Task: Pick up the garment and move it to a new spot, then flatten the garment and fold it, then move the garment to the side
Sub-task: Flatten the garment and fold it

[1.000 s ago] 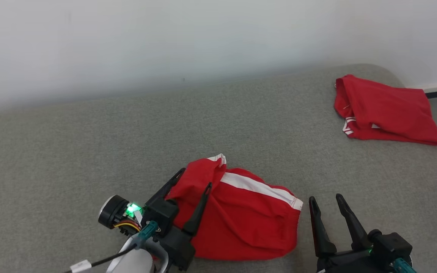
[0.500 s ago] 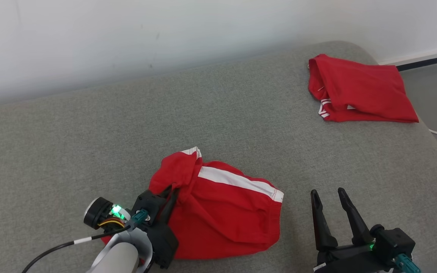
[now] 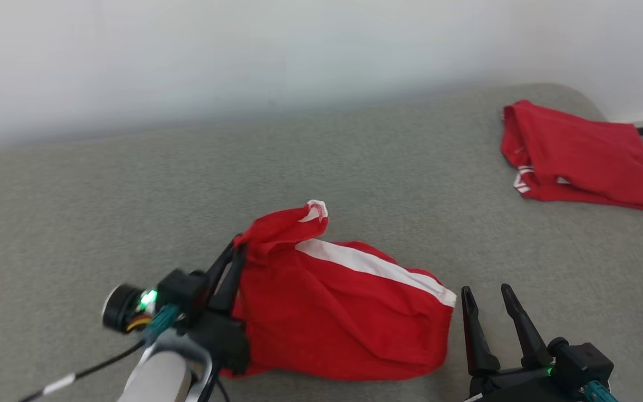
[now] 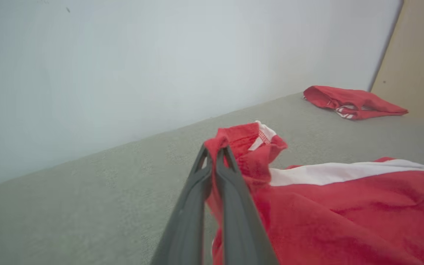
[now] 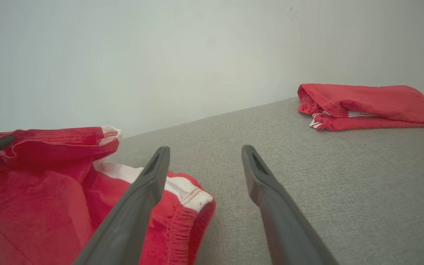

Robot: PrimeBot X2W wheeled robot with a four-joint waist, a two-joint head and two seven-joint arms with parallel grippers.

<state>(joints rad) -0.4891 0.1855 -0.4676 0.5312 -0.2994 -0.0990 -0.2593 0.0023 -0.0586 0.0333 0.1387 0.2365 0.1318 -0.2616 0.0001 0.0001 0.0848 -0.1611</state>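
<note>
Garment (image 3: 344, 318) crumpled on grey upholstered surface (image 3: 355, 167), long axis running left-right between pincers. Left pincer (image 3: 234, 247) clamped shut on its raised left corner. Right pincer (image 3: 484, 289) wide open, empty, just beside right hem.

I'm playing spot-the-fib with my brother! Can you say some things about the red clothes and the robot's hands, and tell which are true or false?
The left gripper is shut on the crumpled red garment with a white stripe. True.
The right gripper grips that garment too. False: it is open and holds nothing.
A folded red garment lies at the far right of the grey fabric surface. True.
The two garments touch. False: bare grey surface lies between them.
</note>
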